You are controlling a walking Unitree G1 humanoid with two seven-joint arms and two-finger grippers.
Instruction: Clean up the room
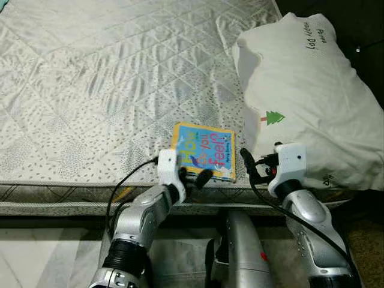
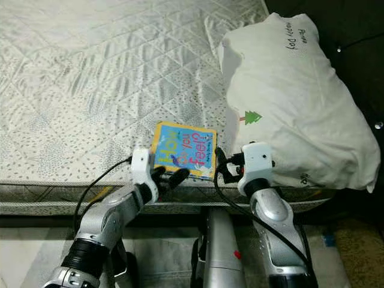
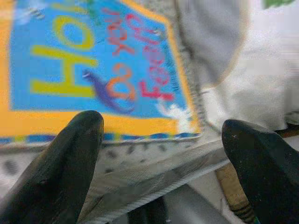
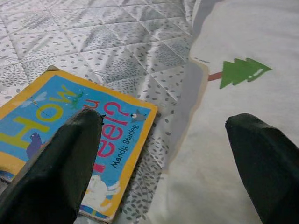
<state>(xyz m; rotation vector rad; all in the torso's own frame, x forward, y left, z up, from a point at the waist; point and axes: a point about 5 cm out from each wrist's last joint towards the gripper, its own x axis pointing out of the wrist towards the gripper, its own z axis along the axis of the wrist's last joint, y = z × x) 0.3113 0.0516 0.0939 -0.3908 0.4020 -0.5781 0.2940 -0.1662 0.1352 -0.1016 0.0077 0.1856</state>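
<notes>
Now both grippers, left gripper [image 1: 195,179] and right gripper [image 1: 251,165], spread wide, flank the picture book [image 1: 204,151] at the bed's [image 1: 108,90] near edge, beside the pillow [image 1: 306,90].

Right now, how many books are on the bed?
1. The book lies flat at the near edge of the mattress, just left of the pillow, between the left tool and right tool. The pillow could hide more.
</notes>
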